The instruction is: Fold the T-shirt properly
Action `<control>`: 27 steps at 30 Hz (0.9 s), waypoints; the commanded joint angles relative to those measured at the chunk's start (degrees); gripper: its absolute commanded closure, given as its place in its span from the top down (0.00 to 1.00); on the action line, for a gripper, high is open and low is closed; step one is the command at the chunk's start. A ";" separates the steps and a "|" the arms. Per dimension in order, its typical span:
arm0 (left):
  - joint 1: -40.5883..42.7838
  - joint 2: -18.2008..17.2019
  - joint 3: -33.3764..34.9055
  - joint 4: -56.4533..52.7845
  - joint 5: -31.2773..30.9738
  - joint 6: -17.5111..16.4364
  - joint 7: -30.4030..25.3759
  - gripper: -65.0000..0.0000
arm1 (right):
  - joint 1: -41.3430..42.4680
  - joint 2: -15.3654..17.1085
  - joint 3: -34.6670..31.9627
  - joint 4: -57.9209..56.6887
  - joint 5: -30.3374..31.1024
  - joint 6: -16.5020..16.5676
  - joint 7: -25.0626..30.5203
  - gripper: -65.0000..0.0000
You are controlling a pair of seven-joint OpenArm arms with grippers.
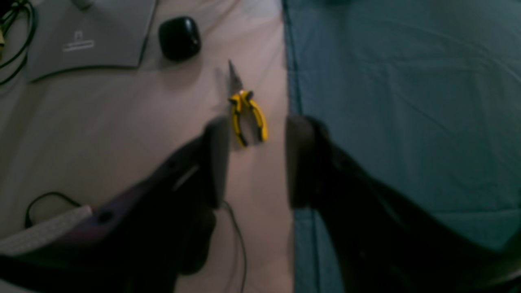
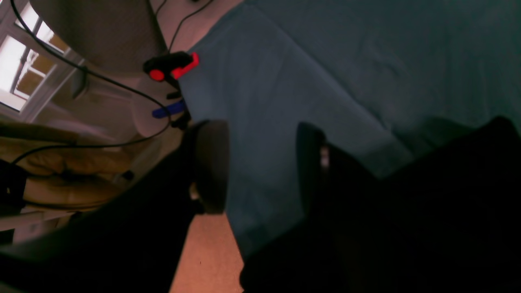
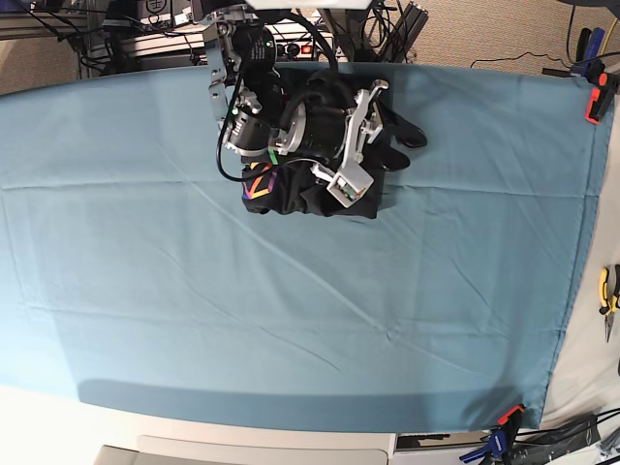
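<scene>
Shirt [image 3: 320, 199] lies bunched, far from folded. Both pincers, left [image 1: 254, 162] and right [image 2: 260, 167], gape empty; next, pinch 2 corners and spread it flat.

Much of the T-shirt [image 3: 320, 199] lies hidden under the arms in the base view, so its outline and folds cannot be read there; only a corner of its print peeks out at its left. In the right wrist view it is a dark blurred mass cut off by the lower right edge. The left wrist view is soft, and the label above the pliers [image 1: 246, 112] is unreadable.
</scene>
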 commanded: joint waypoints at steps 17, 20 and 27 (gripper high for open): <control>-1.09 -1.88 -0.55 0.74 -0.57 -0.15 -1.44 0.37 | -0.92 -0.57 -0.13 15.56 -30.95 -17.88 2.12 0.00; -1.09 -1.70 -0.55 0.74 -0.57 -0.15 -1.44 0.37 | -0.94 -0.57 -0.15 15.52 -33.66 -20.28 1.38 0.00; -1.09 -0.24 -0.55 0.74 -0.59 -0.17 -1.46 0.37 | -0.44 -0.59 -0.15 8.55 -37.31 -22.21 1.88 0.00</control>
